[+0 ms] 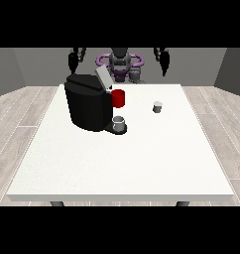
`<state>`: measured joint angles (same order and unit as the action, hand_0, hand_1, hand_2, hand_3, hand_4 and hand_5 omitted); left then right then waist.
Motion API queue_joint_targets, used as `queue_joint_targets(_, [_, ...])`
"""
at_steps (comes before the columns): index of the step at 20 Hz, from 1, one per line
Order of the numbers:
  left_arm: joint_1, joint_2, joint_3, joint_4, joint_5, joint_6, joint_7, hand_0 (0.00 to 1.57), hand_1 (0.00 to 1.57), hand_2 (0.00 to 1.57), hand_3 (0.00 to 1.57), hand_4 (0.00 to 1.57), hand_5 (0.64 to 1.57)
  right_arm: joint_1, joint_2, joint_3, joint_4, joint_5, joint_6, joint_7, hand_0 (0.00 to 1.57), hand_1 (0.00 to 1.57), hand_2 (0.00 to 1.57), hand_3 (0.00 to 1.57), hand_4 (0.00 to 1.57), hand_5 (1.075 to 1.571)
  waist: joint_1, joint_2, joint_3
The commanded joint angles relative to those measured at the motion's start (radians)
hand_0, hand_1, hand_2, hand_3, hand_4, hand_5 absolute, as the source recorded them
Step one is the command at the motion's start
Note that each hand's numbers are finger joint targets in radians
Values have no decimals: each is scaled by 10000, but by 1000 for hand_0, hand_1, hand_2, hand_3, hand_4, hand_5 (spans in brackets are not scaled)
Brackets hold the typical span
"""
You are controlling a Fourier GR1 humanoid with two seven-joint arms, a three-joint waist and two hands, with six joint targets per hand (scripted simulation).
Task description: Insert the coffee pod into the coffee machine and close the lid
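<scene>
the hand at the view's left hangs raised behind the far edge of the large flat white bench, near its far left corner, a small black shape pointing down from its arm; whether its fingers are spread or curled cannot be told. it touches nothing.

below and a little right of that hand, the bulky matte black coffee machine with rounded box body stands on the far left part of the bench. its flat grey lid is tilted up and open at the machine's top right. a red cylindrical part juts from the machine's right side, and under it a small grey cup sits on the machine's dark base plate.

behind the far edge at the middle, the robot's dark torso with purple rings shows small.

further right, the small pale grey cylindrical coffee pod stands upright on the bare bench surface, toward the far right part, well apart from the machine and nearer the far edge than the near one. it is outside the machine.

the hand at the view's right hangs raised behind the far edge, black and pointing down, its fingers too small to read as spread or closed. the pod lies in front of and below this hand, well apart from it, and well apart from the other hand across the machine.
</scene>
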<state>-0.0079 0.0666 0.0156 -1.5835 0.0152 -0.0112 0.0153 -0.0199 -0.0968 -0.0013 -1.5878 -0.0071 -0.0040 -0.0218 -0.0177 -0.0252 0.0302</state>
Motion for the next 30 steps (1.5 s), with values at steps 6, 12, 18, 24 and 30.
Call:
queue_joint_targets(6, [743, 64, 173, 520, 444, -1010, -2497, 0, 0, 0, 0, 273, 1571, 576, 1, 30, 322, -43, 190, 490, 0, 0, 0, 0, 128, 1571, 156, 90, -308])
queue_joint_targets(12, [277, 1015, 338, 617, -329, -1201, -2400, 0, 0, 0, 0, 311, 1571, 185, 771, -602, 42, -63, -1229, -306, 0, 0, 0, 0, 145, 1571, -26, 0, -303])
queue_joint_targets(18, [-1102, 1998, 1136, 1881, -667, -1240, -1731, 0, 0, 0, 0, 0, 1571, 209, 871, -159, -305, -40, -974, -231, 0, 0, 0, 0, 177, 1571, -727, 440, -305])
queue_joint_targets(24, [-2823, 2711, 1631, 2924, -222, -1857, -262, 0, 0, 0, 0, 0, 1571, -567, 959, -155, 176, 70, -1197, -544, 0, 0, 0, 0, 192, 1571, -879, 1163, -303])
queue_joint_targets(30, [-3510, 2859, 1758, 4818, -1080, -1347, -1002, 0, 0, 0, 0, 0, 1571, -950, 660, -248, 8, -217, -814, -334, 0, 0, 0, 0, 259, 1571, -1310, 1837, -306])
